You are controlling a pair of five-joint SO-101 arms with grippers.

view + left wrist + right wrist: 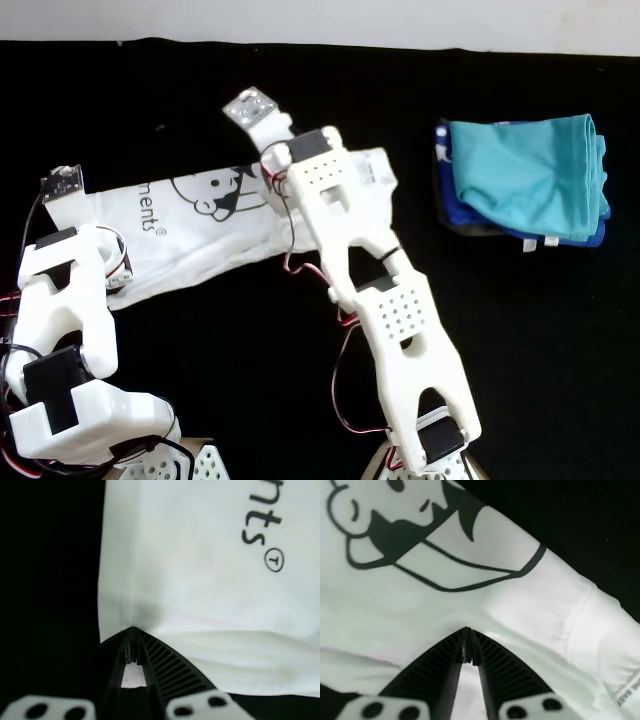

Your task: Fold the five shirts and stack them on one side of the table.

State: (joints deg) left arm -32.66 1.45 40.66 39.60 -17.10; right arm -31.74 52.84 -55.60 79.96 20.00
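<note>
Well away from folded stack (525,175), left pincer (132,631) and right pincer (466,631) clamp white shirt (190,248).

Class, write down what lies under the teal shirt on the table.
Under the teal shirt a folded blue shirt sticks out along two edges. The teal one covers the rest, so further layers cannot be counted.

The white shirt (200,580) carries black lettering (255,515), partly cut off, beside a small circled mark (272,560); its side tag (627,692) seems printed too
</note>
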